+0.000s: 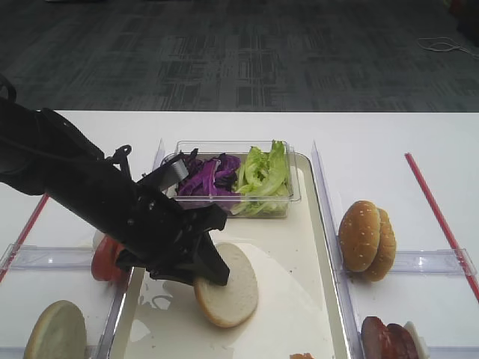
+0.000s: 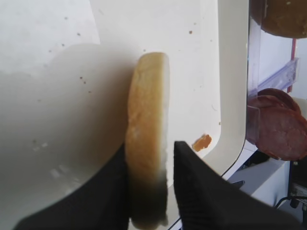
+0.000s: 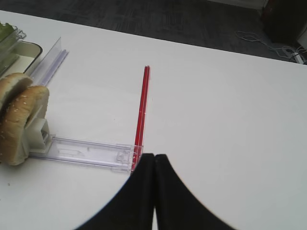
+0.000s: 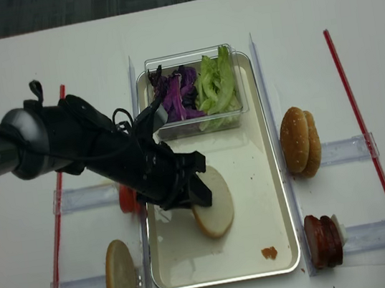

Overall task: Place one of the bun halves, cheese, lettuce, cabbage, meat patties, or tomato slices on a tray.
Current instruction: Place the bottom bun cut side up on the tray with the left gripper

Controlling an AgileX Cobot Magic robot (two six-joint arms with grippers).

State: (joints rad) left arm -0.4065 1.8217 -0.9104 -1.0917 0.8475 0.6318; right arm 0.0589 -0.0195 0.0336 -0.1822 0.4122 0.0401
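Observation:
A pale bun half [image 1: 228, 288] rests tilted on the cream tray [image 1: 299, 299], its left edge between the fingers of my left gripper [image 1: 213, 269]. In the left wrist view the bun half [image 2: 148, 134] stands edge-on. One finger touches its tan side and a thin gap shows between its white face and the other finger [image 2: 192, 177], so the left gripper [image 2: 149, 146] is slightly open. My right gripper [image 3: 154, 155] is slightly open and empty over bare table at the right. Lettuce [image 1: 263, 172] and cabbage [image 1: 206, 176] fill a clear box on the tray's far end.
A second bun half [image 1: 54, 329] and tomato slices [image 1: 105, 258] sit in holders left of the tray. Domed speckled buns [image 1: 367, 239] and meat patties [image 1: 382, 336] stand in holders on the right. An orange crumb [image 4: 269, 253] lies on the tray. A red strip [image 3: 141, 110] lies ahead of the right gripper.

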